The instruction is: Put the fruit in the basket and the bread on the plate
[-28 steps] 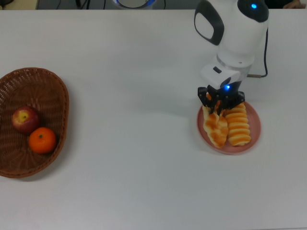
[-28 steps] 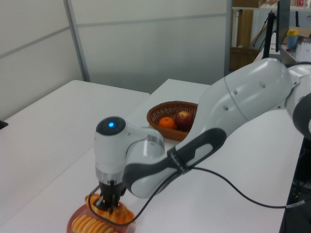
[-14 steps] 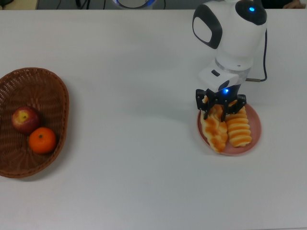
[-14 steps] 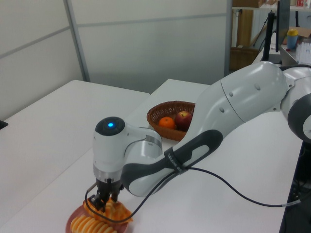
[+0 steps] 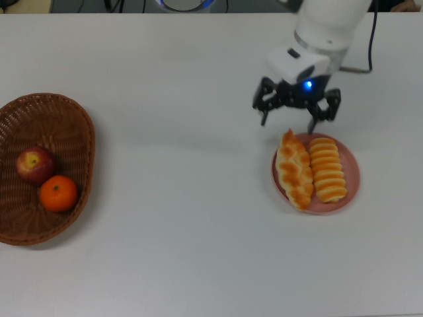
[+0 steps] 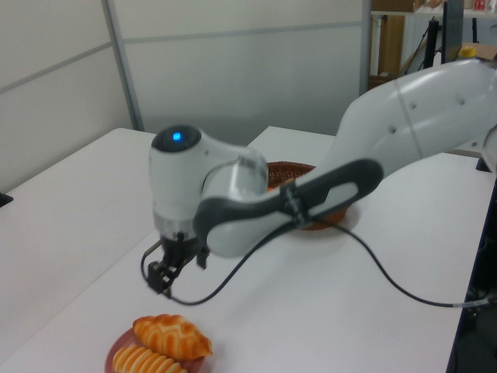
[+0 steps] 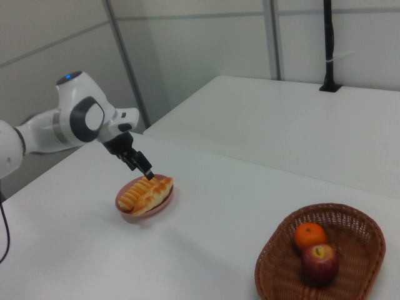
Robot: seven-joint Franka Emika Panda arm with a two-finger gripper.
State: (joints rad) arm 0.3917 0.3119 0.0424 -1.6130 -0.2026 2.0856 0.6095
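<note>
My gripper (image 5: pixel 289 116) hangs open and empty just above the far edge of the pink plate (image 5: pixel 351 166), touching nothing. On the plate lie both loaves side by side: the braided pastry (image 5: pixel 295 170) and the ribbed roll (image 5: pixel 328 169). In the left view the gripper (image 6: pixel 161 275) sits clear above the pastry (image 6: pixel 172 336) and the roll (image 6: pixel 147 360). The wicker basket (image 5: pixel 88 140) at the top view's left holds the red apple (image 5: pixel 34 164) and the tangerine (image 5: pixel 58 193). The right view shows the same basket (image 7: pixel 356 270), tangerine (image 7: pixel 310 235) and apple (image 7: pixel 320 261).
A black cable (image 6: pixel 388 276) trails from the arm across the white table (image 5: pixel 178 218) in the left view. The arm's body (image 6: pixel 404 132) hides most of the basket in the left view. Another white table (image 7: pixel 300 119) stands behind in the right view.
My gripper let go of the braided pastry, opened wide and rose up and away from the plate. The pastry now lies on the plate beside the roll.
</note>
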